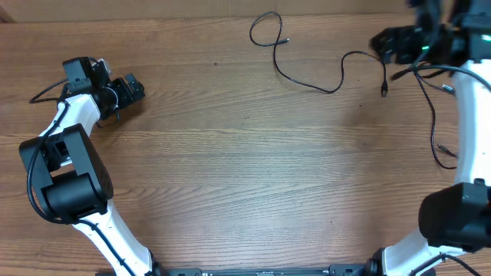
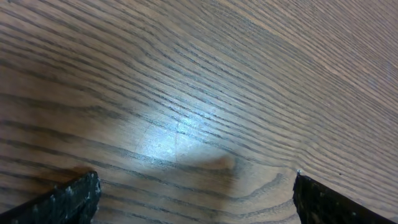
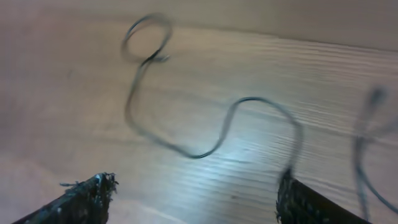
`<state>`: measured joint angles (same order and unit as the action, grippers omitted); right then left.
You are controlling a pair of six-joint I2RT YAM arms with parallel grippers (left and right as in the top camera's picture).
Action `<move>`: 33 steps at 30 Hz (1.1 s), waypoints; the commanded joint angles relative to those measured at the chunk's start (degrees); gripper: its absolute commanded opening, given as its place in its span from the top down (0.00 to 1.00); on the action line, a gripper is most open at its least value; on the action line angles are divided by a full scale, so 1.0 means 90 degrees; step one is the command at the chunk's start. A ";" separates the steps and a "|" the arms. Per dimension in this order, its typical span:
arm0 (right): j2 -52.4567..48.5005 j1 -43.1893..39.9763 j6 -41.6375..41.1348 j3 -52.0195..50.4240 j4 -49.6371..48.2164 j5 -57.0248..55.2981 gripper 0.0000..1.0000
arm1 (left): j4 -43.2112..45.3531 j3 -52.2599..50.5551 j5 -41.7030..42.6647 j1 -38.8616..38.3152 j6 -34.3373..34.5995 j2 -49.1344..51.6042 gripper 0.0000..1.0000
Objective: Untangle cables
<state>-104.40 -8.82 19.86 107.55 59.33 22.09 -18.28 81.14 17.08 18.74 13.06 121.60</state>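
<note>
The brown wood-grain bench (image 1: 230,176) carries everything. The left hand (image 2: 196,194) hovers low over bare wood at the left, fingers spread wide and released. The right hand (image 3: 193,194), at the far right, is also released and grasps nothing. A thin black looping cable (image 1: 328,91) lies at the far edge, right of centre, one end near the right hand. A second thin black cable (image 1: 433,123) trails beneath the right arm.
</note>
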 commanded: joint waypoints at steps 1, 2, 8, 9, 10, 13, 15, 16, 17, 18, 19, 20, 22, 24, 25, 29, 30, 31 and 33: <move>-0.0260 0.0381 0.1049 -0.0044 0.0097 0.0087 0.16 | -0.0061 0.0010 -0.0134 -0.0019 -0.0121 0.0012 0.00; -0.0355 0.0474 0.1044 -0.0044 0.0114 0.0019 0.16 | -0.0061 0.0010 -0.0131 -0.0019 -0.0121 0.0012 0.00; -0.1117 0.0877 0.1190 -0.0044 0.0095 -0.0015 0.16 | -0.0063 0.0010 -0.0134 -0.0019 -0.0121 0.0012 0.01; -0.1226 0.0923 0.1236 -0.0044 0.0092 -0.0015 0.16 | -0.0061 0.0007 -0.0131 -0.0019 -0.0121 0.0012 0.00; -0.1379 0.0988 0.1331 -0.0044 0.0092 -0.0017 0.16 | -0.0063 0.0007 -0.0134 -0.0019 -0.0121 0.0012 0.00; -0.1824 0.1200 0.1401 -0.0044 -0.0036 -0.0017 0.17 | -0.0061 0.0007 -0.0134 -0.0019 -0.0121 0.0012 0.00; -0.2035 0.1324 0.1401 -0.0044 -0.0146 -0.0015 0.17 | -0.0063 0.0007 -0.0134 -0.0019 -0.0121 0.0012 0.01; -0.2144 0.1387 0.1404 -0.0046 -0.0199 -0.0017 0.17 | -0.0063 0.0010 -0.0134 -0.0019 -0.0121 0.0012 0.00; -0.2237 0.1443 0.1404 -0.0046 -0.0240 -0.0019 0.17 | -0.0063 0.0007 -0.0131 -0.0019 -0.0121 0.0012 0.00; -0.2353 0.1506 0.1462 -0.0046 -0.0267 -0.0017 0.17 | -0.0063 0.0010 -0.0134 -0.0019 -0.0121 0.0012 0.00; -0.2446 0.1559 0.1496 -0.0046 -0.0282 -0.0022 0.17 | -0.0063 0.0007 -0.0134 -0.0019 -0.0121 0.0012 0.00; -0.2652 0.1664 0.1498 -0.0046 -0.0301 -0.0027 0.17 | -0.0063 0.0010 -0.0131 -0.0019 -0.0121 0.0012 0.01; -0.2824 0.1746 0.1496 -0.0046 -0.0299 -0.0061 0.18 | -0.0061 0.0010 -0.0131 -0.0019 -0.0121 0.0012 0.00; -0.2980 0.1824 0.1496 -0.0046 -0.0287 -0.0066 0.19 | -0.0063 0.0010 -0.0131 -0.0019 -0.0121 0.0012 0.01; -0.3053 0.1851 0.1496 -0.0046 -0.0289 -0.0070 0.19 | -0.0061 0.0010 -0.0131 -0.0019 -0.0121 0.0012 0.00; -0.3249 0.1904 0.1491 -0.0046 -0.0345 -0.0119 0.19 | -0.0063 0.0010 -0.0134 -0.0019 -0.0121 0.0012 0.00; -0.3266 0.1904 0.1491 -0.0046 -0.0374 -0.0117 0.19 | -0.0061 0.0007 -0.0134 -0.0019 -0.0121 0.0012 0.00; -0.3298 0.1904 0.1494 -0.0046 -0.0393 -0.0121 0.19 | -0.0063 0.0010 -0.0134 -0.0019 -0.0121 0.0012 0.00; -0.3320 0.1904 0.1491 -0.0046 -0.0440 -0.0168 0.25 | -0.0063 0.0010 -0.0134 -0.0019 -0.0121 0.0012 0.01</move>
<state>-133.80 8.36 32.91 107.22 56.14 21.32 -18.31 81.14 17.06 18.74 13.08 121.60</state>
